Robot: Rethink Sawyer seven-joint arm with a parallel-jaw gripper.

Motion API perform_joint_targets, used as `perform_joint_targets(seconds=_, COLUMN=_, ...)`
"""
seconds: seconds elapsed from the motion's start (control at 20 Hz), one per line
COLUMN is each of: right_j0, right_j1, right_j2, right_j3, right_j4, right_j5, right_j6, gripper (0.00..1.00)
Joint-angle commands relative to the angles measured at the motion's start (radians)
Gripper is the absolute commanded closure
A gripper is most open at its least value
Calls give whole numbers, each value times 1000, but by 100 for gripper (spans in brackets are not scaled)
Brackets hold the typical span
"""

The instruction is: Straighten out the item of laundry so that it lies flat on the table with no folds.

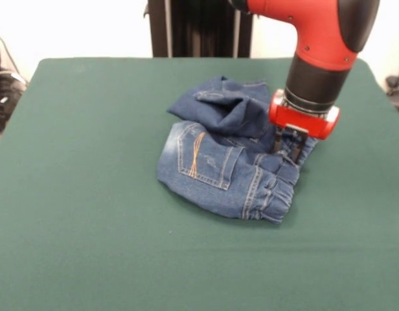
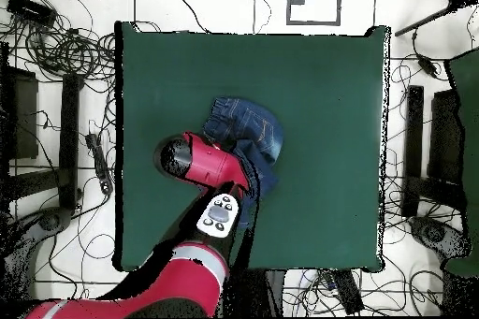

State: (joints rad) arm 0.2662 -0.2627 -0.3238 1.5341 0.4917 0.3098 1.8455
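The small pair of dark blue denim jeans (image 1: 228,162) lies crumpled in a heap near the middle of the large rectangular bench with its plain dark green felt-like top (image 1: 89,214). The pincer (image 1: 287,148) comes straight down onto the heap's edge at the gathered elastic waistband (image 1: 277,188), at the right end of the heap in the front view. Its two dark fingers (image 1: 295,150) stand wide apart with their tips sunk into the denim folds; whether cloth is actually pinched between them cannot be told.

The denim is thick and faded in whitish patches. One back pocket (image 1: 203,159) faces up, roughly square, outlined in orange stitching with a few orange threads running down its middle. The waistband is ruffled into small puckers. One leg (image 1: 225,107) is folded back over the rest, making a soft ridge behind the pocket.

The one red and black arm (image 1: 319,39) ends in a black cylinder and a red mounting plate (image 1: 303,120) above the pincer. In the overhead view the arm (image 2: 210,161) hides part of the jeans (image 2: 253,128).

One pair of jeans, one arm, one bench.
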Motion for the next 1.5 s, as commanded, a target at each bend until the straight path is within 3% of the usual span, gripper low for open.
perform_joint_targets(seconds=0.05, right_j0=5, right_j1=50, right_j2=81, right_j3=-51, right_j4=78, right_j5=-50, right_j6=283, gripper=100)
perform_joint_targets(seconds=0.7, right_j0=4, right_j1=-66, right_j2=109, right_j3=51, right_j4=62, right_j5=-31, right_j6=269, gripper=100)
perform_joint_targets(seconds=1.0, right_j0=88, right_j1=-135, right_j2=68, right_j3=75, right_j4=85, right_j5=62, right_j6=335, gripper=100)
perform_joint_targets(seconds=1.5, right_j0=200, right_j1=-158, right_j2=37, right_j3=57, right_j4=94, right_j5=131, right_j6=431, gripper=100)
